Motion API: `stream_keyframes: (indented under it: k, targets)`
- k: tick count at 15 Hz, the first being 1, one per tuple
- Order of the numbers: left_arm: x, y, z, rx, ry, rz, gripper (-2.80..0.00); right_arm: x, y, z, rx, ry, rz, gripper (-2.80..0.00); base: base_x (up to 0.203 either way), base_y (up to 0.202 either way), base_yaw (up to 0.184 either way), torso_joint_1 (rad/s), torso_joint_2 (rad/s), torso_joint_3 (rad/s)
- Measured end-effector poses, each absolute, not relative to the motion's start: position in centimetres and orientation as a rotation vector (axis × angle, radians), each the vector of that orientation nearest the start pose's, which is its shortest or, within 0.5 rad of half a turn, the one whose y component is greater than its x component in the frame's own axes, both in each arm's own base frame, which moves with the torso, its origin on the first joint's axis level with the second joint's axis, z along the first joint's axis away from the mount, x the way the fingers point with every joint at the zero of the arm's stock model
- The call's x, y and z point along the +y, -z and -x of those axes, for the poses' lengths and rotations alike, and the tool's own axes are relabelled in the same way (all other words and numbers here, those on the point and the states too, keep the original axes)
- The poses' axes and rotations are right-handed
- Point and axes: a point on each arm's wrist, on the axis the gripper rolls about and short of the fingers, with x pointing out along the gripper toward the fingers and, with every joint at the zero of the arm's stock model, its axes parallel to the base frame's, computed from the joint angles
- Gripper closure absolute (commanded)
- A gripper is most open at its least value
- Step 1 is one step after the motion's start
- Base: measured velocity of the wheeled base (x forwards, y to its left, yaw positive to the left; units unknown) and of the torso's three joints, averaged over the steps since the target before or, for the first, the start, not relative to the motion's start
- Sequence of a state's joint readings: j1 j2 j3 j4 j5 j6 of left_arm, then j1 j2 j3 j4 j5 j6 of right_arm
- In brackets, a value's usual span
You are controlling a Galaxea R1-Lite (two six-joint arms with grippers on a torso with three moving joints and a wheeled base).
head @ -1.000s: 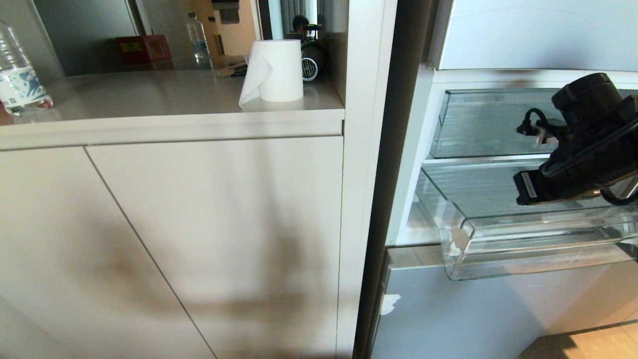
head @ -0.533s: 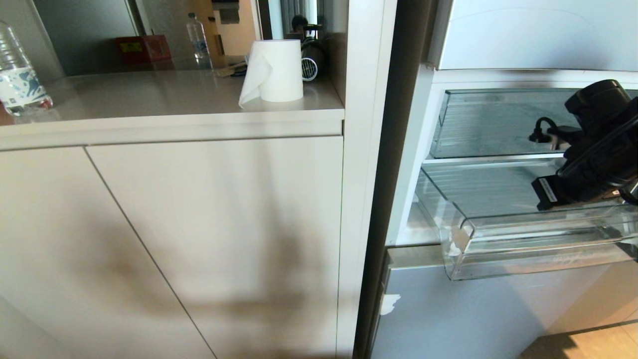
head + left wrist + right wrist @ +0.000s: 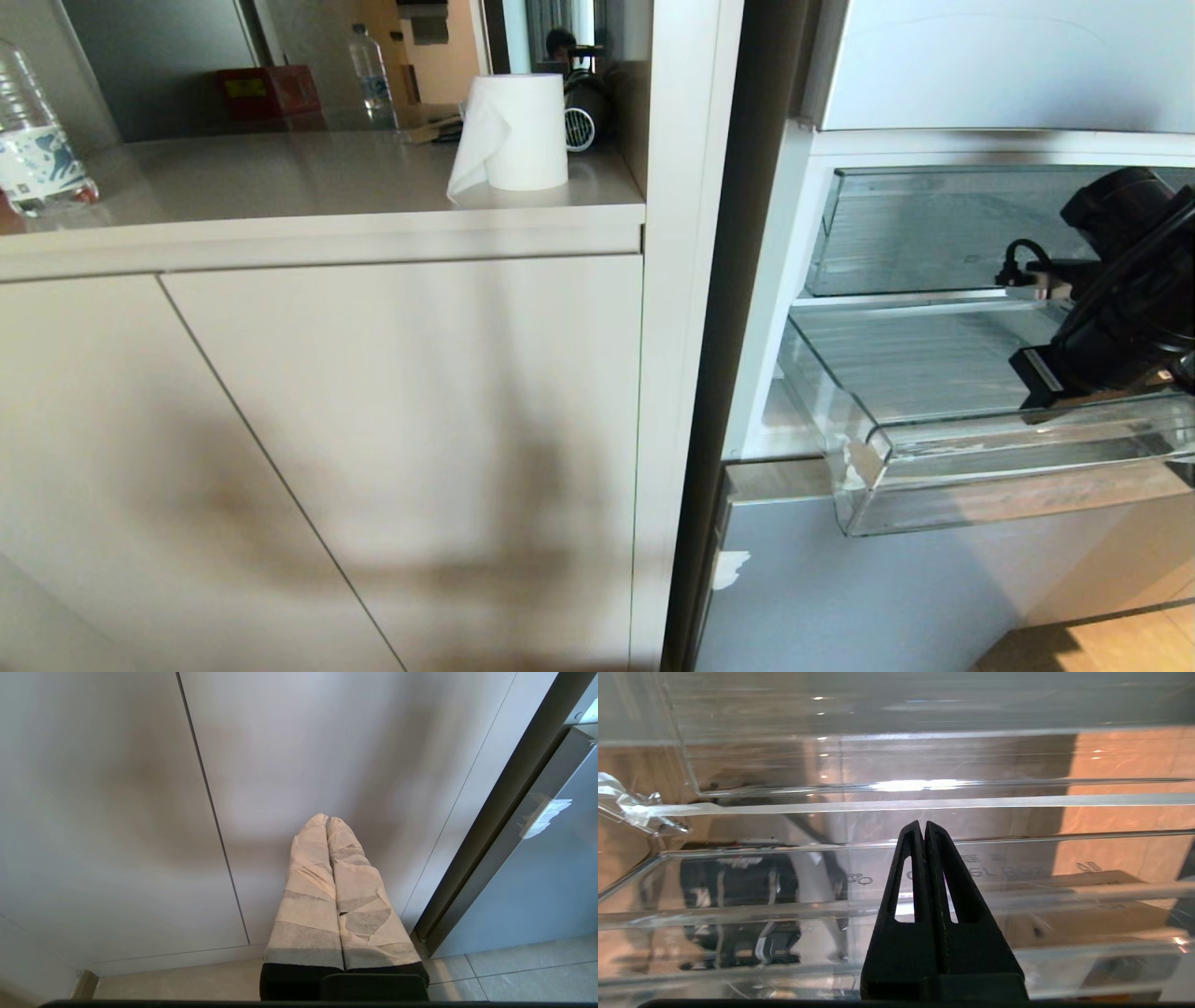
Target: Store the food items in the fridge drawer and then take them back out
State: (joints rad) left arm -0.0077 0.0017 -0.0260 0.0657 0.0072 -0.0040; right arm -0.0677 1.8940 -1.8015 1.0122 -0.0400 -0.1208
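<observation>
The fridge drawer (image 3: 934,467) is a clear, ribbed tray with a stepped front lip, standing pulled out from the fridge at the right of the head view. My right arm (image 3: 1120,299) reaches down into it near the picture's right edge. In the right wrist view my right gripper (image 3: 923,823) is shut on nothing, its black tips down by the drawer's double front walls (image 3: 1017,802). My left gripper (image 3: 327,819) is parked low before a cabinet door, its taped fingers (image 3: 308,882) pressed together. The food items are out of view.
A second clear drawer (image 3: 915,233) with a flat front sits above. The grey lower fridge door (image 3: 887,597) is below. To the left are cabinet doors (image 3: 373,448) and a counter with a paper roll (image 3: 513,131) and a water bottle (image 3: 33,140).
My right arm has shifted to the right and a little lower. The drawer's front lip has slid slightly further out towards me. The left arm has stayed still.
</observation>
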Motion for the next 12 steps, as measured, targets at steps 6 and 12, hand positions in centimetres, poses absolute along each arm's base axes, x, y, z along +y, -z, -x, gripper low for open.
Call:
stream_keyframes:
  k: [6,12]
  targets:
    - [0.0,-7.6,2.5,0.041,0.0,0.004,0.0,-2.3,-26.1,-30.6,1.117,0.031,0.087,0.0,0.0,0.0,0.0,0.005,0.0,0.001]
    - [0.0,-7.6,2.5,0.041,0.001,0.004,0.0,-2.5,-26.3,-28.6,1.136,0.038,0.079,0.0,0.0,0.0,0.0,0.0,0.0,0.0]
